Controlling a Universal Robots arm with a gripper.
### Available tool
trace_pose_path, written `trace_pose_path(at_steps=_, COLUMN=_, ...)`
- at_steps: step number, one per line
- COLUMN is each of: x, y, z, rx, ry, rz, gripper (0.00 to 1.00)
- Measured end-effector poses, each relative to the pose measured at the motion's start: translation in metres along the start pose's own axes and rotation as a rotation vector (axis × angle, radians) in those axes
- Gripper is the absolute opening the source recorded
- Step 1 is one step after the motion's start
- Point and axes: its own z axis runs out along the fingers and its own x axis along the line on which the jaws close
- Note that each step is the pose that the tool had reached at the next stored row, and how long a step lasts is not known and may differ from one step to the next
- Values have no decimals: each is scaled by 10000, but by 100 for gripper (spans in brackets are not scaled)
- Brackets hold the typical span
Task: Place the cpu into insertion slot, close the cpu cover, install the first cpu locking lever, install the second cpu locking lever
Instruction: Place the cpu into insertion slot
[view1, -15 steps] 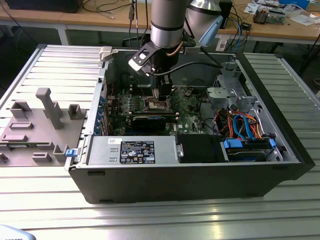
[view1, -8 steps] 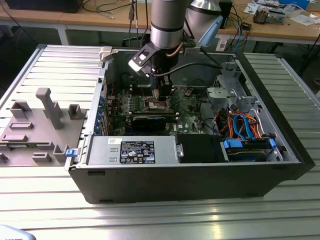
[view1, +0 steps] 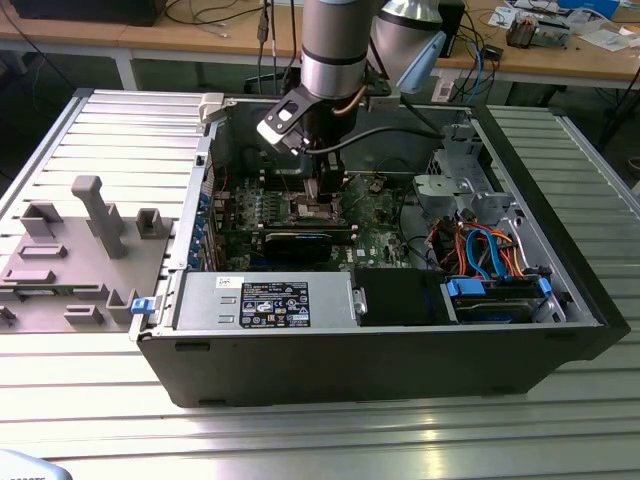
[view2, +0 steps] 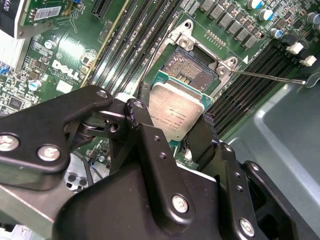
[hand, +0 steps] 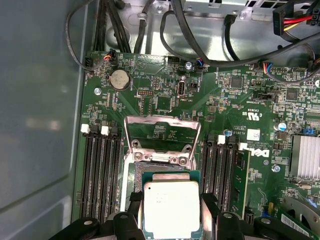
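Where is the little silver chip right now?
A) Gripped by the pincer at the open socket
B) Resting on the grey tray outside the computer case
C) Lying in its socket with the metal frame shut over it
A: in the second wrist view the cpu sits clamped in the pincer, the insertion slot lies partly bare, and the cpu cover stands raised.
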Motion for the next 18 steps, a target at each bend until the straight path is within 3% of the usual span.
trace_pose_path(at_steps=12, x=38, y=2, z=30, rx=-3, ry=-2, rz=95, gripper=55)
trace_pose_path(at_steps=18, x=37, y=-3, z=99, rx=-5, ry=-2, rz=150, gripper=55)
